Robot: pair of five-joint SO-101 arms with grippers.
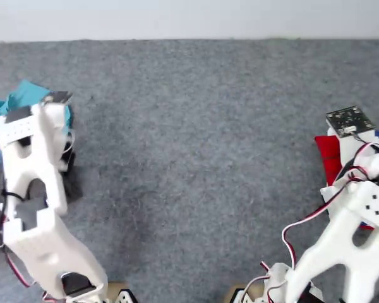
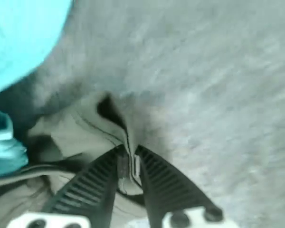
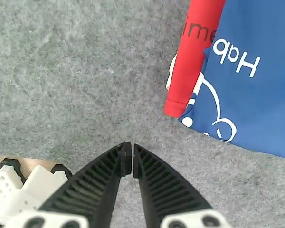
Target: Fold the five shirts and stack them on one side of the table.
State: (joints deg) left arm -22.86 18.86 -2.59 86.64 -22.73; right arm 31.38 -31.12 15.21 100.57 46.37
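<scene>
In the left wrist view my left gripper [image 2: 128,164] is shut on a raised fold of a grey-beige shirt [image 2: 71,137], with a teal shirt [image 2: 23,38] bunched beside it. From above, that arm [image 1: 35,164] stands at the table's left edge over the teal shirt [image 1: 22,98] and a dark grey piece of cloth [image 1: 72,183]. My right gripper [image 3: 128,161] is shut on nothing, over bare carpet a short way from a folded red shirt [image 3: 192,57] lying on a blue printed shirt [image 3: 256,85]. The red shirt [image 1: 328,154] lies at the right edge under the right arm [image 1: 354,208].
A grey carpet-like mat [image 1: 196,139] covers the table, with wide free room across its middle and back. A white wall runs along the far edge. Red and white cables [image 1: 303,224] hang by the right arm's base.
</scene>
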